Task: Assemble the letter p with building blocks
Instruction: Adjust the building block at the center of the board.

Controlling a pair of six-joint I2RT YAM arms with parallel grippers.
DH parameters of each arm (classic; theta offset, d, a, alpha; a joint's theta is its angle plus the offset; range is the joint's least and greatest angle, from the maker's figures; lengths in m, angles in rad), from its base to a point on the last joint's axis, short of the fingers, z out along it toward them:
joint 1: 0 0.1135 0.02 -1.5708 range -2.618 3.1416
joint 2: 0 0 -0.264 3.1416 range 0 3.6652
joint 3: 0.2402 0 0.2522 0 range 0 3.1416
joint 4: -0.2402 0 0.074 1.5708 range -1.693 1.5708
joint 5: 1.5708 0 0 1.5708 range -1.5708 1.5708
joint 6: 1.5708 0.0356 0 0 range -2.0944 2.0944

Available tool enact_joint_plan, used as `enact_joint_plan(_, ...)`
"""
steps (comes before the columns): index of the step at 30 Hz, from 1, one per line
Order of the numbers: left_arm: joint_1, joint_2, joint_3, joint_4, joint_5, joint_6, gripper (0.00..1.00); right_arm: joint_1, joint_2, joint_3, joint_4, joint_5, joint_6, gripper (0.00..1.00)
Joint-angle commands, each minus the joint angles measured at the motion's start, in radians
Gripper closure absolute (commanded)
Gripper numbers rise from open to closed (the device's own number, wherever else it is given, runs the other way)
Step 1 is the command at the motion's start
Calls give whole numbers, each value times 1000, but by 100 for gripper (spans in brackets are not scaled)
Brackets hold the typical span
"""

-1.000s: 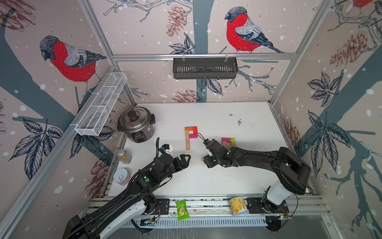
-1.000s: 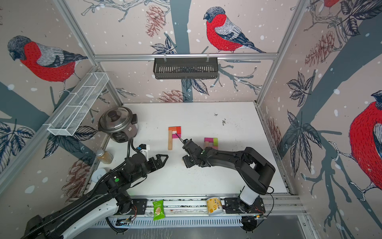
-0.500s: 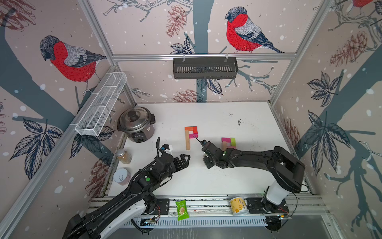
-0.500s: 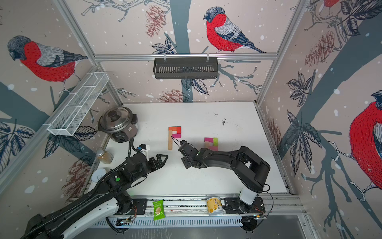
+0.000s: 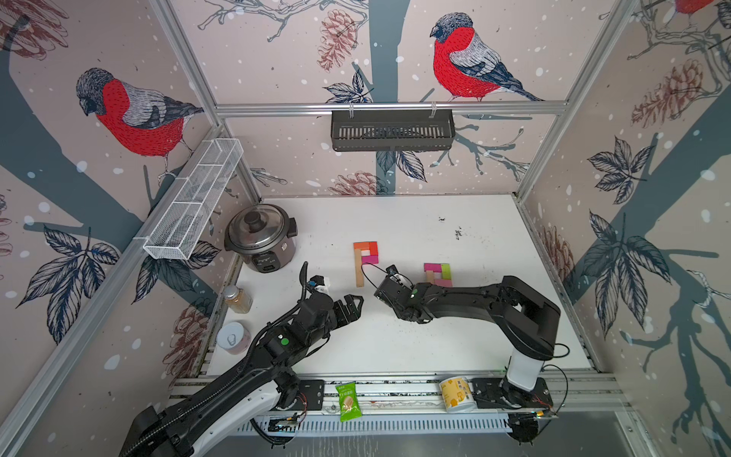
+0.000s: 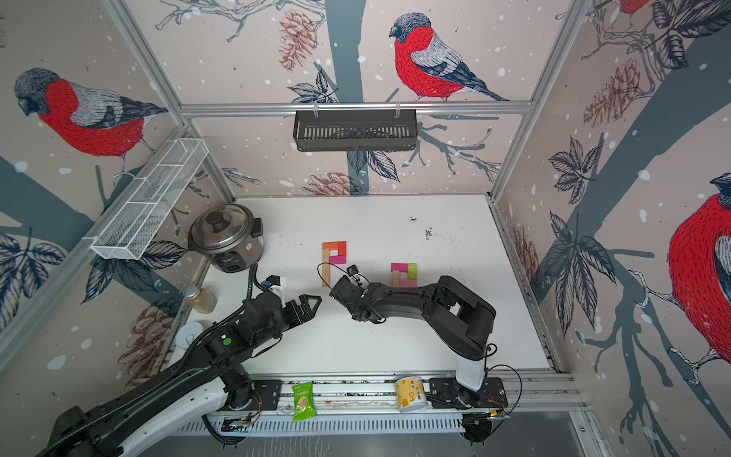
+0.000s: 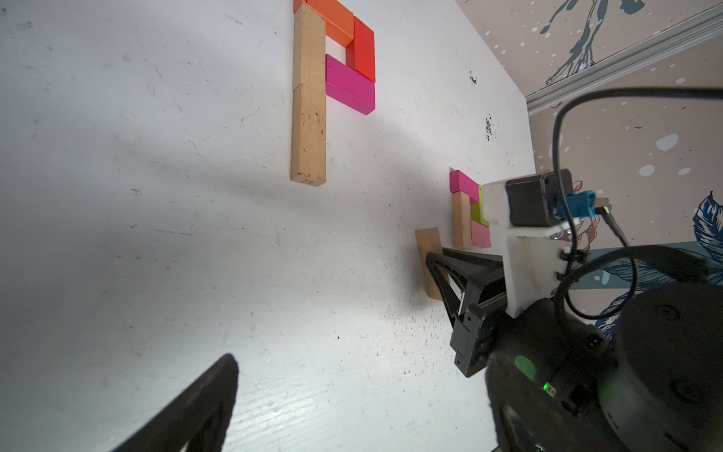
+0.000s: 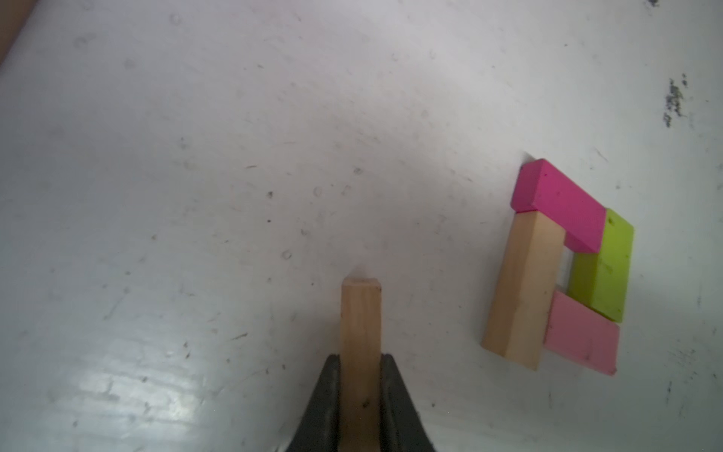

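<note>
Right gripper (image 8: 360,366) clenched on a tan block (image 8: 360,313), fingers (image 8: 329,391) pressed to its two long sides, far end sticking out ahead; resting on the table (image 5: 395,356) or just above it, impossible to tell. From above, covered by the right wrist (image 5: 399,293). Just beside it, a strip of table between, a closed loop (image 5: 438,274): short tan piece (image 8: 520,289), magenta brick (image 8: 563,203) across its end, lime brick (image 8: 606,266), pink brick (image 8: 583,332), each touching the next. Farther toward the left arm, the letter p (image 5: 365,259) flat on the table: tan stem (image 7: 309,98) of two blocks end to end, orange, red and magenta around a small square gap. Left gripper (image 5: 353,307) spread wide, holding nothing, near the free end of that stem. Off at the table's left edge: rice cooker (image 5: 261,237), jar (image 5: 238,299), can (image 5: 233,338). On the front rail (image 5: 395,389): green snack packet (image 5: 348,401), yellow cup (image 5: 455,394).
</note>
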Motion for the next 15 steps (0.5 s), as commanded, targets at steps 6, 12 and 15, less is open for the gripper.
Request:
enact_joint_plan(6, 4, 19, 4, 25, -15, 9, 3, 29, 28, 8, -51, -46, 38, 54)
enact_joint_plan(12, 4, 36, 5, 43, -10, 10, 3, 32, -35, -8, 15, -164, 21, 48)
enact_joint_plan(15, 3, 38, 4, 44, -9, 11, 3, 19, -70, -20, 53, -246, 5, 48)
